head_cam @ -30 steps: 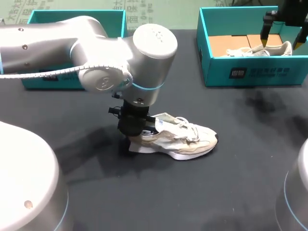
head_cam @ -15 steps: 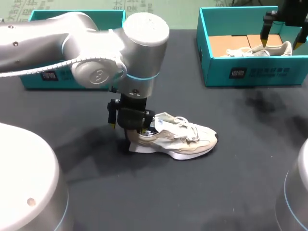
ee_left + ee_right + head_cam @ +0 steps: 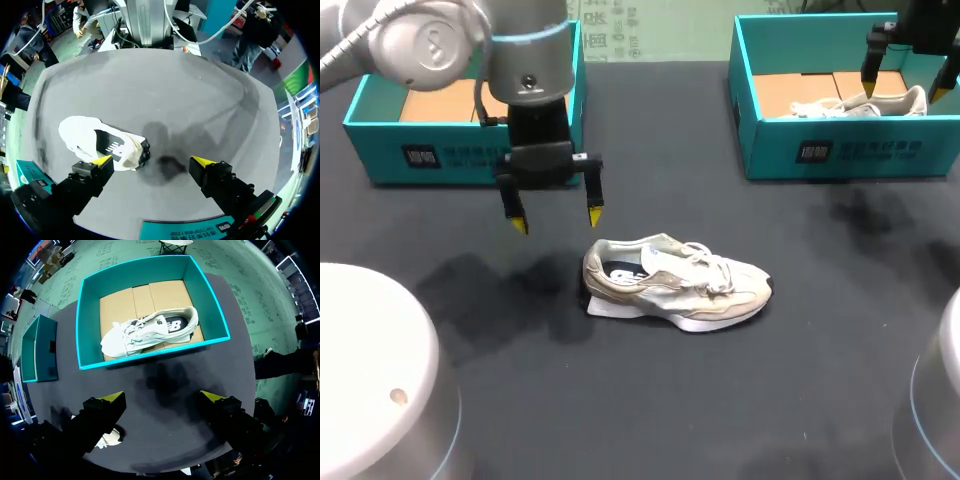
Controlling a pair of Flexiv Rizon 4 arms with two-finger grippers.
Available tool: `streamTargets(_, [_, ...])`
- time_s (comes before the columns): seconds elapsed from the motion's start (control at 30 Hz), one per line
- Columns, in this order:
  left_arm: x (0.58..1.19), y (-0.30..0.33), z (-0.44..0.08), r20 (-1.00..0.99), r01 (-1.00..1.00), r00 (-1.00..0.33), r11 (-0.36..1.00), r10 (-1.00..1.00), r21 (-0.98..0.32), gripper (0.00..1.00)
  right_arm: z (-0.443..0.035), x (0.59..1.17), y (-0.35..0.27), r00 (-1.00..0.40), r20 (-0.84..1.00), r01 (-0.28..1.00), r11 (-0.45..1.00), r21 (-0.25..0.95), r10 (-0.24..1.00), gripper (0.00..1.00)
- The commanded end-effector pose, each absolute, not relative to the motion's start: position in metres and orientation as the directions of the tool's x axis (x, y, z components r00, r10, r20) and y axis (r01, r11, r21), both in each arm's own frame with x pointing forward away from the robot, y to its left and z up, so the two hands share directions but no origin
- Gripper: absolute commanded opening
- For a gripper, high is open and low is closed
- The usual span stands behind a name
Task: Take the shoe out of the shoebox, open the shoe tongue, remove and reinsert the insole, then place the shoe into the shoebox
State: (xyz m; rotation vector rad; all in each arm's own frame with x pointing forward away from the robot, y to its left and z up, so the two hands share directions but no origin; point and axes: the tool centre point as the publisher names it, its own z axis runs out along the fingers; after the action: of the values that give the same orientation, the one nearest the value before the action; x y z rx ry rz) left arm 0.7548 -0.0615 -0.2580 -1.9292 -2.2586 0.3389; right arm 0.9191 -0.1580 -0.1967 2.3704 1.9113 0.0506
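Note:
A cream sneaker (image 3: 675, 283) lies on its sole on the dark table, toe to the right, its dark insole (image 3: 620, 270) showing in the opening. My left gripper (image 3: 556, 219) hangs open above the table, up and to the left of the heel, holding nothing. From the left wrist, the sneaker (image 3: 95, 140) sits beside one finger of that gripper (image 3: 152, 161). A second sneaker (image 3: 147, 332) rests in the right teal shoebox (image 3: 850, 152). My right gripper (image 3: 905, 88) is open and empty above the table just in front of that shoebox (image 3: 150, 354), as the right wrist view (image 3: 164, 397) shows.
A second teal shoebox (image 3: 380, 165) with a cardboard floor stands at the back left, just behind my left gripper; its wall (image 3: 185, 231) shows close under the left wrist. Bare table lies in front of the sneaker and between the two boxes.
My left gripper opened at the sneaker's heel, let go, then rose and drew back to the left toward the left shoebox. The sneaker stayed put. The right arm has not moved.

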Motion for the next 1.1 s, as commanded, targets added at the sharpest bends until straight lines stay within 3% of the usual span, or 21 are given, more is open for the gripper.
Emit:
streamTargets(0.03, [0.745, -0.03, -0.242, -0.145, 0.912, -0.278, 0.213, 0.95, -0.349, 1.0, -0.197, 0.919, -0.158, 0.214, -0.035, 0.973, -0.21, 0.096, 0.976, 1.0])
streamTargets(0.57, [0.742, -0.028, -0.241, -0.132, 0.903, -0.279, 0.213, 0.951, -0.372, 1.0, -0.197, 0.919, -0.158, 0.214, -0.035, 0.973, -0.21, 0.096, 0.976, 1.0])
streamTargets(0.63, [0.747, -0.025, -0.245, -0.115, 0.79, -0.473, 0.362, 0.874, -0.496, 1.0, -0.197, 0.919, -0.158, 0.214, -0.035, 0.973, -0.21, 0.096, 0.976, 1.0])
streamTargets(0.73, [0.755, -0.014, -0.251, -0.077, 0.635, -0.658, 0.497, 0.749, -0.592, 1.0, -0.197, 0.919, -0.158, 0.214, -0.035, 0.973, -0.21, 0.096, 0.976, 1.0])
streamTargets(0.8, [0.759, -0.006, -0.252, 0.033, 0.421, -0.803, 0.605, 0.595, -0.676, 1.0, -0.197, 0.919, -0.158, 0.214, -0.035, 0.973, -0.21, 0.096, 0.976, 1.0])
streamTargets(0.87, [0.759, 0.0, -0.252, 0.145, 0.251, -0.859, 0.65, 0.492, -0.717, 1.0, -0.197, 0.919, -0.158, 0.214, -0.035, 0.973, -0.21, 0.096, 0.976, 1.0])
streamTargets(1.1, [0.759, 0.0, -0.252, 0.145, 0.251, -0.859, 0.65, 0.492, -0.717, 1.0, -0.197, 0.919, -0.158, 0.214, -0.035, 0.973, -0.21, 0.096, 0.976, 1.0])
